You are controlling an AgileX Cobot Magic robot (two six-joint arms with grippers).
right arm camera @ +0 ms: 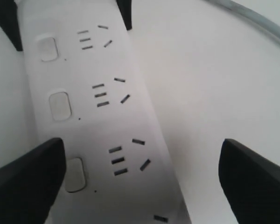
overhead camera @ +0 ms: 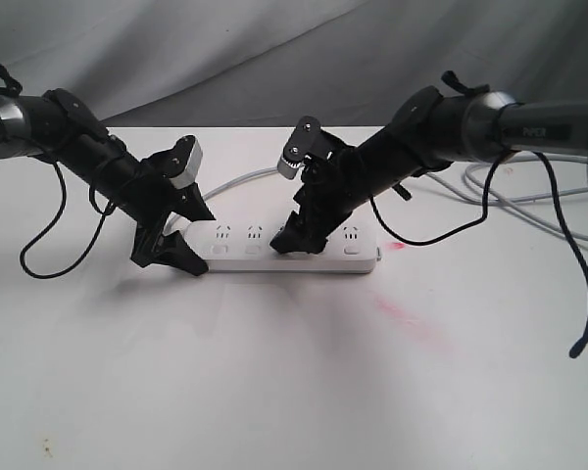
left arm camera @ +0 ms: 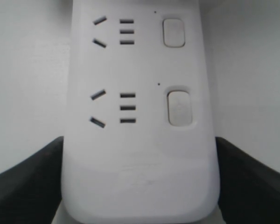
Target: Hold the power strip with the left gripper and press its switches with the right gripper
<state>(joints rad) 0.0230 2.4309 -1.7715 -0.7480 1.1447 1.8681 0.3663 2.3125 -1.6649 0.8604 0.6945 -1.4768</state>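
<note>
The white power strip (overhead camera: 237, 245) lies across the middle of the table. My left gripper (overhead camera: 204, 245) straddles its left end. In the left wrist view the black fingers (left arm camera: 32, 186) press flush against both long sides of the power strip (left arm camera: 130, 65), shut on it, with two switches (left arm camera: 179, 108) ahead. My right gripper (overhead camera: 294, 240) is down on the middle of the strip, jaws wide open and holding nothing. In the right wrist view one finger (right arm camera: 28, 182) sits right beside a switch (right arm camera: 74, 175) on the power strip (right arm camera: 98, 121), and the other finger is out over bare table.
The strip's grey cord (overhead camera: 245, 179) runs back from its left end. More grey cables (overhead camera: 529, 201) lie at the right rear. A reddish smear (overhead camera: 402, 318) marks the white table in front of the strip. Grey cloth hangs behind.
</note>
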